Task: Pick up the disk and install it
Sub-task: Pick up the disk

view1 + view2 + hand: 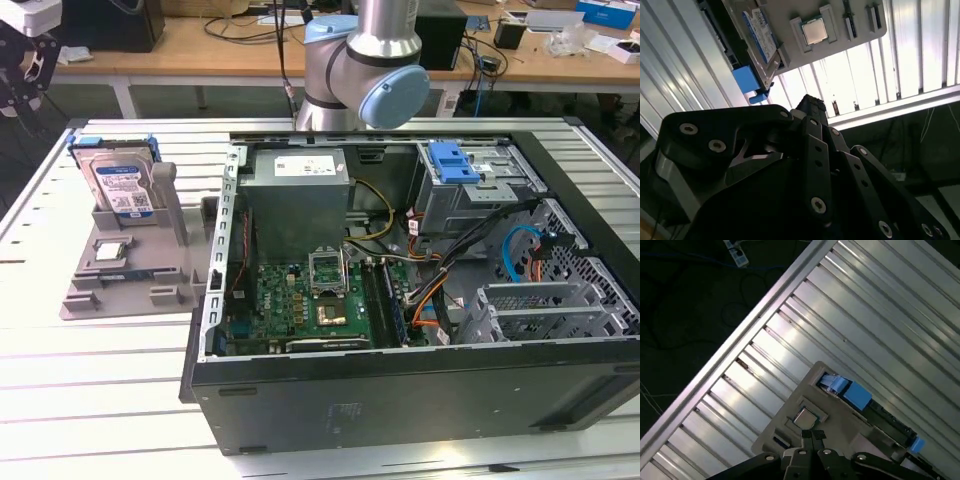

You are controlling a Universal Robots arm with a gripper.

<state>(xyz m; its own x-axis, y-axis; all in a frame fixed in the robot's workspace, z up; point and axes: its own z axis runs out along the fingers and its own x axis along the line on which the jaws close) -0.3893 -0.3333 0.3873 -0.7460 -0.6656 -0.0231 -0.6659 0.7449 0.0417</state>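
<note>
The disk [120, 185] stands on edge in a grey holder [140, 275] at the exterior view's left, its white label with a blue band facing out and blue rails along its sides. In the second wrist view the disk [760, 29] stands in the holder [850, 12], beyond my gripper [809, 106]. The first wrist view looks down past my gripper [813, 434] onto the holder [785, 432], with the disk's blue rail [854, 394] beside it. My black fingers are shut, hold nothing, and hang well above the holder.
An open computer case [400, 385] fills the exterior view's middle and right; a blue bracket [455, 162] sits on its drive cage. A small square processor chip [814, 31] lies on the holder. Ribbed metal tabletop [100, 370] surrounds both. The arm's base [365, 70] stands behind the case.
</note>
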